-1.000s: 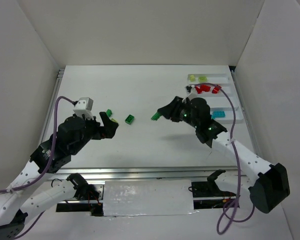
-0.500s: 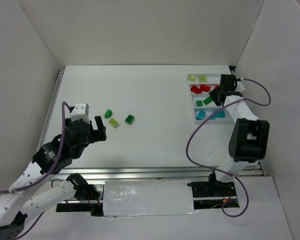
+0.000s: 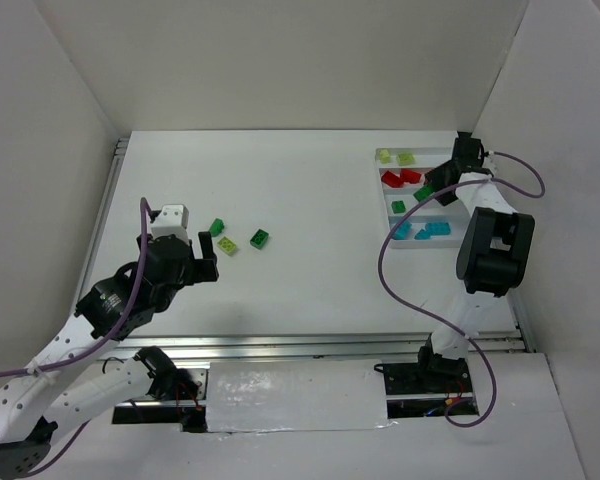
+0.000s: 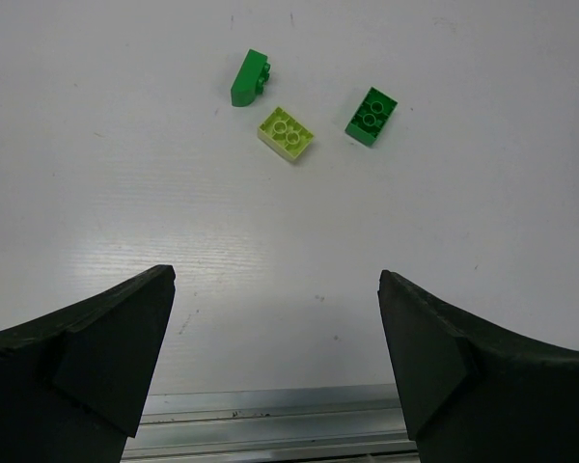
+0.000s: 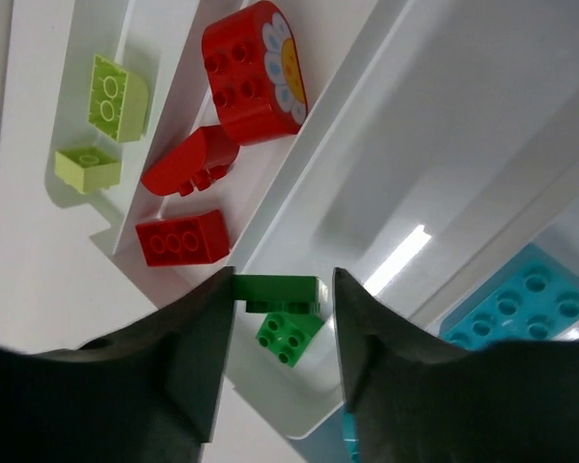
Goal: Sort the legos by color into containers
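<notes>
Pretty clearly a robotics lab bench rig, not anyone's home or kitchen. You've got a bare white table (image 3: 310,270) boxed in by plain white panels (image 3: 280,60) behind it and on both sides, like a little recording booth. Along the table's near edge runs an aluminium rail (image 3: 280,345) with two black-and-white robot arms (image 3: 495,250) mounted there, and purple cables (image 3: 382,260) loop off them above the tabletop.

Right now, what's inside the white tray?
In the tray: two yellow-green bricks, three red, two dark green, one at the right gripper, and some cyan-blue, each colour in its own slot. The right arm covers the tray's right end, so anything there is hidden.
</notes>
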### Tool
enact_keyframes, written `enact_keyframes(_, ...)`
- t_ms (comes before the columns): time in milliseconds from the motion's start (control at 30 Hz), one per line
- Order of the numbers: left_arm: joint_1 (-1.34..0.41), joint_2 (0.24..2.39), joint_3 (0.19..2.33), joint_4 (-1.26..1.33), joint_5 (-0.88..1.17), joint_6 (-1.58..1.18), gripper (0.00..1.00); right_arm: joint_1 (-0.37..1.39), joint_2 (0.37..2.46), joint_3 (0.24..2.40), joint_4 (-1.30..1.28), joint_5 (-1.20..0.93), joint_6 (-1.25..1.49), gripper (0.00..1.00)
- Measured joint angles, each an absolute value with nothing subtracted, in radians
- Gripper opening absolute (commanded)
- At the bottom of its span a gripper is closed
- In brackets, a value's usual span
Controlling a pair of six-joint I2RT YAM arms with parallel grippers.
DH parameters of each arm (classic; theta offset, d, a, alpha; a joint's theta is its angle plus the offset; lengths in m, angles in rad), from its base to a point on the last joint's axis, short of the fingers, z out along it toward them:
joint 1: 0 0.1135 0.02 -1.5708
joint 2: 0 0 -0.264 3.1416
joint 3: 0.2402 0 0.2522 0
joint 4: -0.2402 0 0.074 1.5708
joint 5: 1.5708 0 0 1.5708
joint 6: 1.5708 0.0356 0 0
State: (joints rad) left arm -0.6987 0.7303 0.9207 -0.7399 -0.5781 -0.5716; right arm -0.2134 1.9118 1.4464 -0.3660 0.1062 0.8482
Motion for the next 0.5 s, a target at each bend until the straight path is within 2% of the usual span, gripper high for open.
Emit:
enact_keyframes(33,-0.699,0.730,0.921,-0.740,-0.578,-0.572,0.99,-0.213,1.912,1.446,-0.368,0.100,0.852,0.69)
enact_keyframes(100,-0.699,0.731,0.921,-0.740,-0.578,-0.572,0.99,-0.213,1.912,1.446,-0.368,0.088,0.849,0.76)
enact_keyframes(500,-0.699,0.731,0.921,-0.741,-0.591,-0.578,0.99,-0.193,1.833,1.418,-0.378,0.054,0.842,0.80)
